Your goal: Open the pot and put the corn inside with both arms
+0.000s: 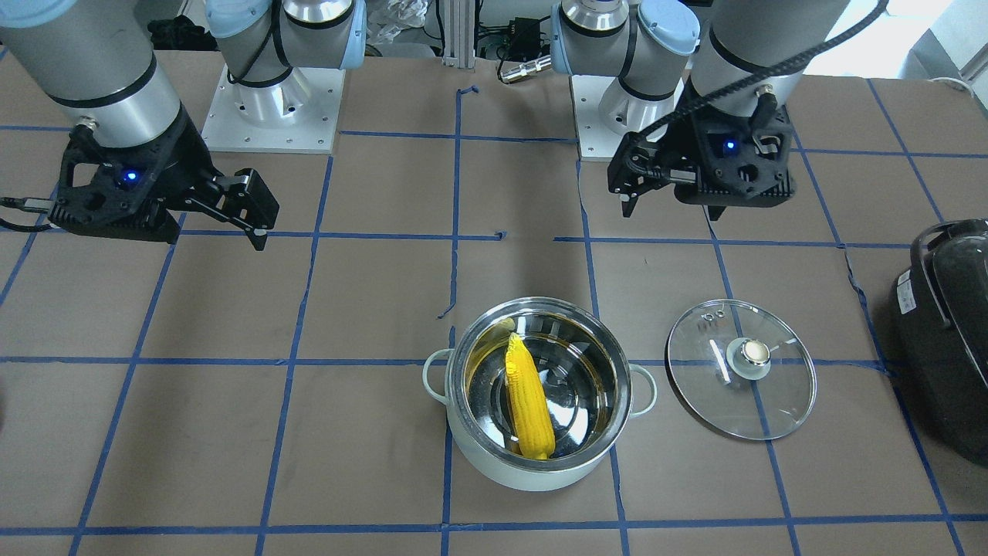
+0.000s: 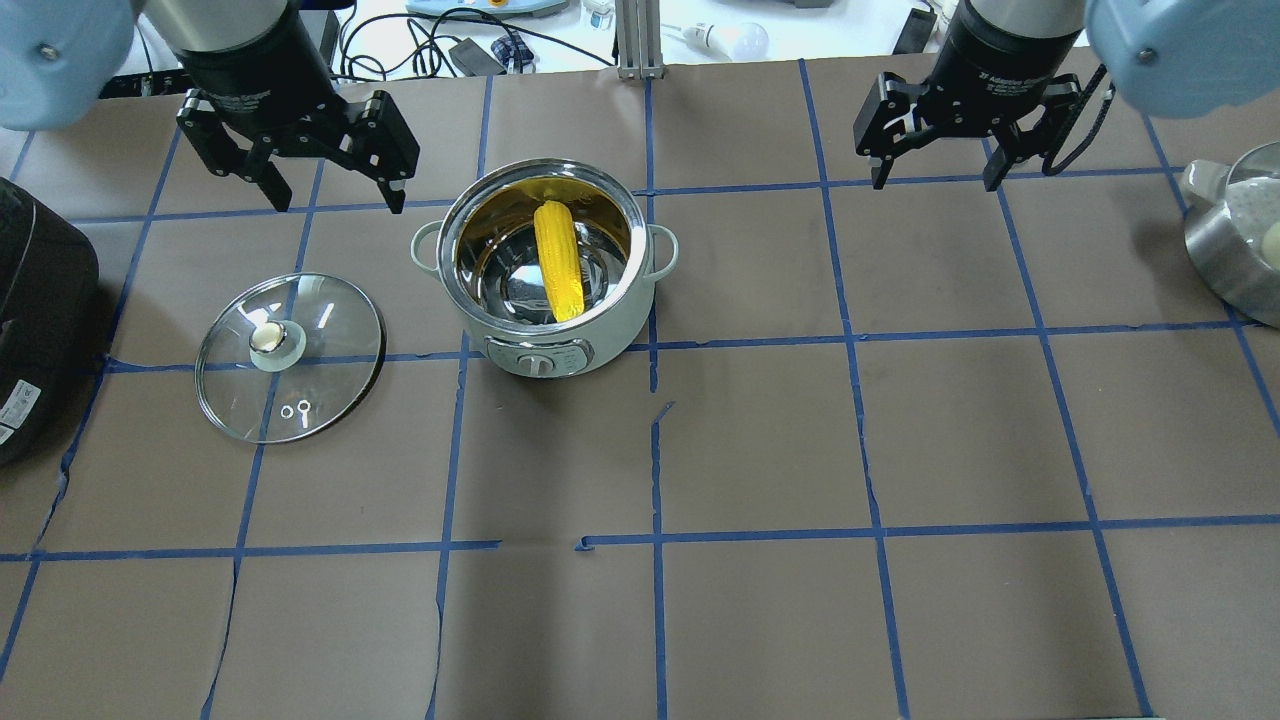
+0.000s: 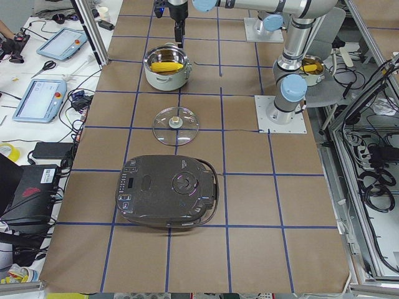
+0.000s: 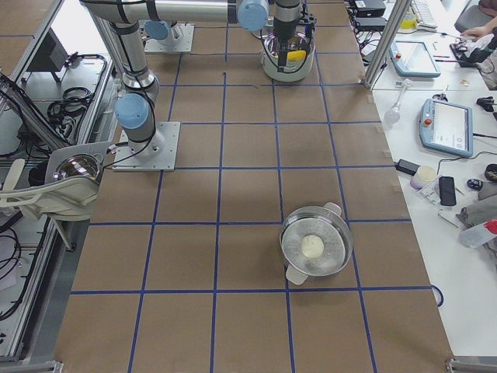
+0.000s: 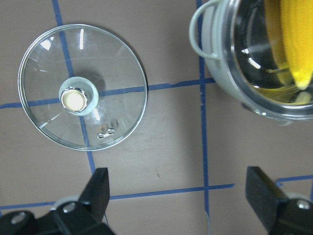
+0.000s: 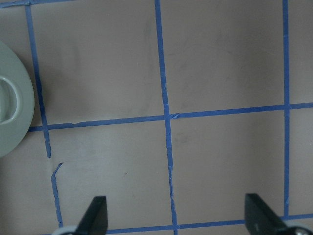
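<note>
The mint-green pot stands open at mid table, also in the front view. The yellow corn lies inside it, leaning on the steel wall. The glass lid lies flat on the table beside the pot, knob up. My left gripper is open and empty, raised behind the lid and pot. Its wrist view shows the lid, the pot and the corn beyond its open fingers. My right gripper is open and empty, far right of the pot.
A black appliance sits at the table's left end, close to the lid. A steel bowl with a white ball stands near the right end. Blue tape lines grid the brown table cover.
</note>
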Controlling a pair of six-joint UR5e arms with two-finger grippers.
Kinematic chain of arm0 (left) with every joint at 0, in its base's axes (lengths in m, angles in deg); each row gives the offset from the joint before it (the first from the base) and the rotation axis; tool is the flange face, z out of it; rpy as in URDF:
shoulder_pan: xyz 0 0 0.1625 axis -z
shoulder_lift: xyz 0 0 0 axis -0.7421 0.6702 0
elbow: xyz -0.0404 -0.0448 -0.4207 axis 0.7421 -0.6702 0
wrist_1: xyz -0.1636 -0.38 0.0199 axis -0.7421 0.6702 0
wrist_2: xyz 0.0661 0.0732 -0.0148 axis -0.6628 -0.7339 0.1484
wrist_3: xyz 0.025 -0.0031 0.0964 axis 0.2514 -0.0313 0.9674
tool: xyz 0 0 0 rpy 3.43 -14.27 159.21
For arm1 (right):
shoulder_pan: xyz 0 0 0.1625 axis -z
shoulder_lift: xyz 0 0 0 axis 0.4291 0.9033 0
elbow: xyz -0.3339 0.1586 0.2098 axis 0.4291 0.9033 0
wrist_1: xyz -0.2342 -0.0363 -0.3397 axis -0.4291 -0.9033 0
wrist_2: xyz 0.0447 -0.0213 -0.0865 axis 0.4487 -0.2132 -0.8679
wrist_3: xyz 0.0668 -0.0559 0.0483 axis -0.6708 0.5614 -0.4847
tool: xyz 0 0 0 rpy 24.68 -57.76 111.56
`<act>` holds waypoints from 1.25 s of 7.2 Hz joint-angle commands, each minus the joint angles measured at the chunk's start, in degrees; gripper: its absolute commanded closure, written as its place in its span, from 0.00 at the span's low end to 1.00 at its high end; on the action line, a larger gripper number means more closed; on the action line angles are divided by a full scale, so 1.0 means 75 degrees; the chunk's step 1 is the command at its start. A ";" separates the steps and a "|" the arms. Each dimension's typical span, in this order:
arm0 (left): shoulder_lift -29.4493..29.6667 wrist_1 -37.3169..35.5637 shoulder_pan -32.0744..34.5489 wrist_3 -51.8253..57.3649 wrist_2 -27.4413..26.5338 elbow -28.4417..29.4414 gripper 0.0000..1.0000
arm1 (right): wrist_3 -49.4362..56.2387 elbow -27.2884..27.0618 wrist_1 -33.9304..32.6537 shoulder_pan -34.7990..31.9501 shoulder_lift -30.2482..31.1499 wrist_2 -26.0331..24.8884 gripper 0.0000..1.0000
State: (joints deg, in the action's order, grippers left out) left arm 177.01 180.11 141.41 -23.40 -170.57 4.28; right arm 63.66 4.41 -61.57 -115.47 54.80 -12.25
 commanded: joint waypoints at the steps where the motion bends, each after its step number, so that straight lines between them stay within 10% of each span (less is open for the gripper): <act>1: -0.0103 -0.0016 0.0225 -0.0108 0.0035 -0.0030 0.00 | -0.0100 -0.0172 0.0007 -0.0121 0.0221 0.0074 0.00; 9: -0.0197 -0.0614 0.0073 0.0572 0.0293 -0.0252 0.00 | -0.0100 -0.0349 -0.0005 -0.0110 0.0305 -0.0055 0.00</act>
State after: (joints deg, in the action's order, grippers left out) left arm 175.79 175.51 141.99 -19.12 -168.36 2.85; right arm 62.92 1.89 -61.56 -116.30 57.16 -12.64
